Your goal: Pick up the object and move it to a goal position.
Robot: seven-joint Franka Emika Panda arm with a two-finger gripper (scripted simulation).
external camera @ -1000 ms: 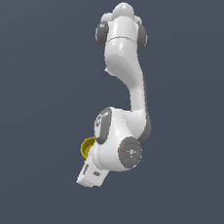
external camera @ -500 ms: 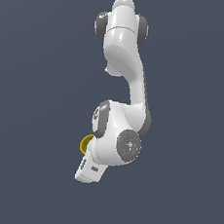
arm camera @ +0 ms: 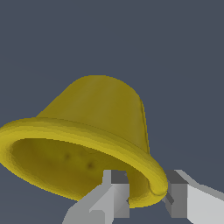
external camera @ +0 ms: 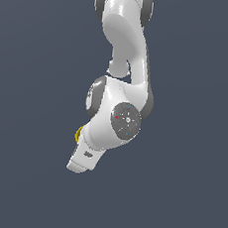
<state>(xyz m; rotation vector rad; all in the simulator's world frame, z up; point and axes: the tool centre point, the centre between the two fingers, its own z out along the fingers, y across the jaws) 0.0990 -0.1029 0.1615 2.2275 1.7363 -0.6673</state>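
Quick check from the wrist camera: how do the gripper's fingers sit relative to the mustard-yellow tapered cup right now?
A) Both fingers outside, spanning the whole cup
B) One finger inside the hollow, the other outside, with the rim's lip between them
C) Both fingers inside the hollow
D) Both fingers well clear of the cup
B: in the wrist view one finger lies within the opening of the mustard-yellow tapered cup, while the gripper straddles the lipped rim.

My own wrist hid most of the cup [external camera: 78,133] in the exterior view; only a yellow sliver showed at nine o'clock. My fingers [arm camera: 114,194] ran off the wrist picture's edge.
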